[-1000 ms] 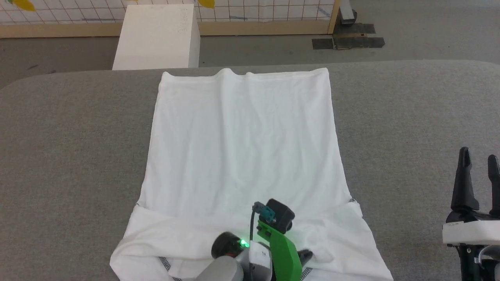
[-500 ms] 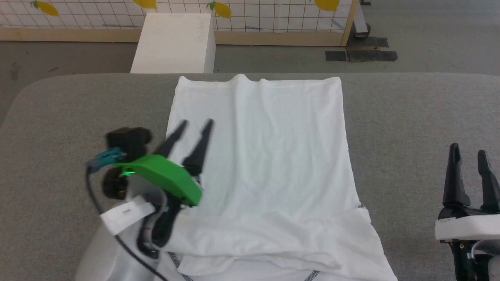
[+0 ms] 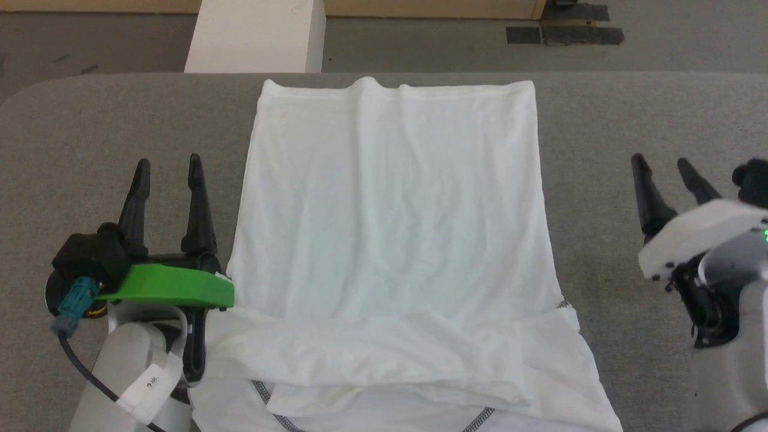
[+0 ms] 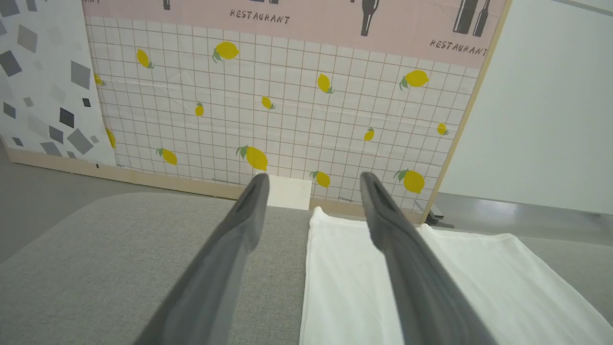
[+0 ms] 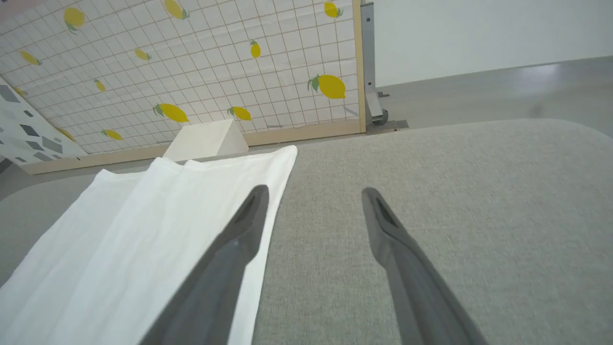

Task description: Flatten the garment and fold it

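Note:
The white garment (image 3: pixel 390 222) lies flat down the middle of the grey table (image 3: pixel 90 132), its straight hem at the far edge. Both sleeves are folded across the near part, where grey zigzag seams show. My left gripper (image 3: pixel 168 163) hovers just left of the garment, open and empty. My right gripper (image 3: pixel 663 163) hangs open to the right of it, over bare table. The left wrist view has the garment (image 4: pixel 431 282) under the right finger; the right wrist view has the garment (image 5: pixel 143 230) beside its left finger.
A white box (image 3: pixel 255 36) stands on the floor beyond the table's far edge. Dark tape patches (image 3: pixel 564 35) mark the floor at the back right. A lemon-patterned grid screen (image 4: pixel 287 105) closes off the back. Bare table stretches on both sides of the garment.
My left gripper let go at the near sleeves, opened and swung out to the garment's left side. My right gripper moved forward. The head camera tilted down.

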Controlling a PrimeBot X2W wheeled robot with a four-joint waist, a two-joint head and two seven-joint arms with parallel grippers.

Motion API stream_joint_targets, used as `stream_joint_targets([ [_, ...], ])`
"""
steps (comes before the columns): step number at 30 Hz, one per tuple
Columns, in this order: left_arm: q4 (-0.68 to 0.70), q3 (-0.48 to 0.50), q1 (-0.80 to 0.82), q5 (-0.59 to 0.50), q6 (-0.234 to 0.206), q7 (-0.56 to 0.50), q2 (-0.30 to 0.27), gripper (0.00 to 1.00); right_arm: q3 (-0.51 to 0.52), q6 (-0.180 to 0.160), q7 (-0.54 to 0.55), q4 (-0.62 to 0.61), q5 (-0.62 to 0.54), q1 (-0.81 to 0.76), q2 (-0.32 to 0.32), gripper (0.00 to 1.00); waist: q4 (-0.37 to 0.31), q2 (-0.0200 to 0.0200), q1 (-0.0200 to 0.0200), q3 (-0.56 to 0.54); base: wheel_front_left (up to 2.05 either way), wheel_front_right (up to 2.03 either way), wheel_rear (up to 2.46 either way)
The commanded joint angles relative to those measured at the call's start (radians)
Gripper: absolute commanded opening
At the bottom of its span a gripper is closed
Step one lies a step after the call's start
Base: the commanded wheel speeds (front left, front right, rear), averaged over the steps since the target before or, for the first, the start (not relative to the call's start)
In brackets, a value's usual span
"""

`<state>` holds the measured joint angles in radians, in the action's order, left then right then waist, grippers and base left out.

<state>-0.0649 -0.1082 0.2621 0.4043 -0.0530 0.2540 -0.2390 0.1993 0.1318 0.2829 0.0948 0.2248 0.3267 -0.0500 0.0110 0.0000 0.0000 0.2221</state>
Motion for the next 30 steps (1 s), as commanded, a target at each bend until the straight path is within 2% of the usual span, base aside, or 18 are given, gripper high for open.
stream_joint_targets([
  [1, 0.017, -0.003, 0.003, -0.018, 0.007, 0.007, 0.005, 1.00, 0.014, -0.001, 0.041, 0.009, -0.025, 0.067, -0.001, 1.00, 0.024, 0.0000, 0.0000, 0.078, 0.00, 0.00, 0.00],
  [4, 0.052, 0.002, 0.025, -0.029, 0.018, 0.007, 0.010, 1.00, 0.025, -0.001, 0.170, 0.062, -0.080, 0.198, -0.010, 1.00, 0.046, 0.0000, 0.0000, 0.138, 0.00, 0.00, 0.00],
  [7, 0.082, 0.008, 0.052, -0.038, 0.029, 0.008, 0.014, 1.00, 0.013, -0.001, 0.308, 0.141, -0.146, 0.347, -0.046, 1.00, 0.075, 0.0000, 0.0000, 0.198, 0.00, 0.00, 0.00],
  [13, 0.117, 0.010, 0.090, -0.047, 0.032, 0.008, 0.024, 1.00, 0.009, -0.001, 0.504, 0.267, -0.262, 0.598, -0.064, 1.00, 0.131, 0.0000, 0.0000, 0.304, 0.00, 0.00, 0.00],
  [22, 0.142, 0.008, 0.132, -0.048, 0.048, 0.008, 0.046, 1.00, -0.018, -0.001, 0.672, 0.364, -0.417, 0.781, -0.081, 1.00, 0.200, 0.0000, 0.0000, 0.420, 0.00, 0.00, 0.00],
  [30, 0.147, 0.030, 0.144, -0.051, 0.062, 0.008, 0.066, 1.00, 0.002, -0.001, 0.731, 0.389, -0.469, 0.803, -0.071, 1.00, 0.213, 0.0000, 0.0000, 0.472, 0.00, 0.00, 0.00],
])
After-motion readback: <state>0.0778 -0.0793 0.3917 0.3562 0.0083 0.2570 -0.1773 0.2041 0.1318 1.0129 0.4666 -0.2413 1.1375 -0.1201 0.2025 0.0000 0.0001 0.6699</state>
